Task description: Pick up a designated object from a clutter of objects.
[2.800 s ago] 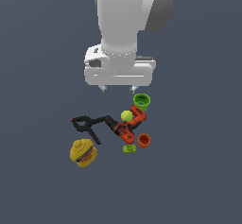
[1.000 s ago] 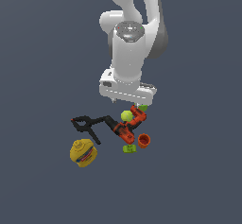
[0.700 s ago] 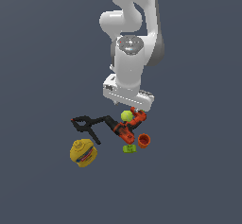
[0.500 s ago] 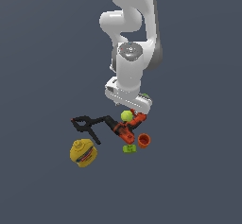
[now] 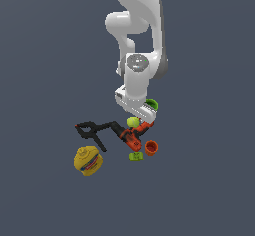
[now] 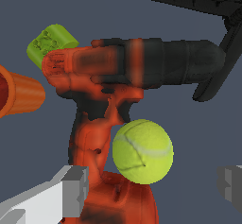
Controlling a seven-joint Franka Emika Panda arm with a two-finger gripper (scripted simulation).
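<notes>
Ball (image 6: 142,151) rests touching drill (image 6: 127,76) handle, between spread fingers (image 6: 71,190), gripper (image 6: 153,185) empty. Risk: one finger prob. catches the drill on closing, pushing ball off; clearance hard to judge.

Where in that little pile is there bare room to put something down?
Bare floor lies between the yellow bottle and the green block, below the black clamp. It is crowded where the tennis ball touches the drill, under the open claw, with the orange cup close by.
</notes>
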